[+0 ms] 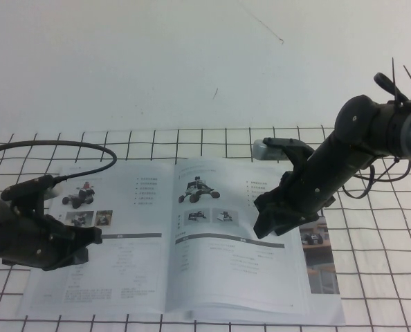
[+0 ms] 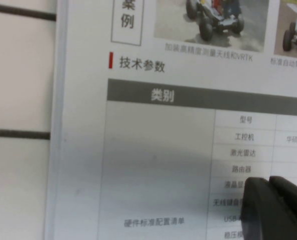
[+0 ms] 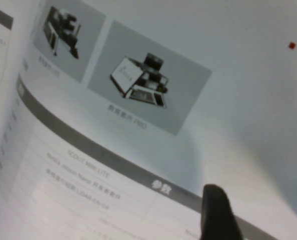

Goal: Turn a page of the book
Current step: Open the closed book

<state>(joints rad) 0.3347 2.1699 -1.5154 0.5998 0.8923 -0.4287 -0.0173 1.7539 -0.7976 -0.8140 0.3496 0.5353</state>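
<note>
Over the book (image 1: 178, 242) my right tool (image 1: 266, 220) hovers by the page (image 1: 236, 256), grip unclear — left tool (image 1: 81, 242) looks closed just above it — could crease or drag it.

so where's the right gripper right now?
High view: the right gripper hovers over the book's right-hand page, near the grey bar; the left gripper sits over the left page.

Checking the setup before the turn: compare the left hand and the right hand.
The left hand rests low over the book's left-hand leaf near its outer edge; the right hand hangs over the page on the right of the spine. Both are dark and neither grips paper.
</note>
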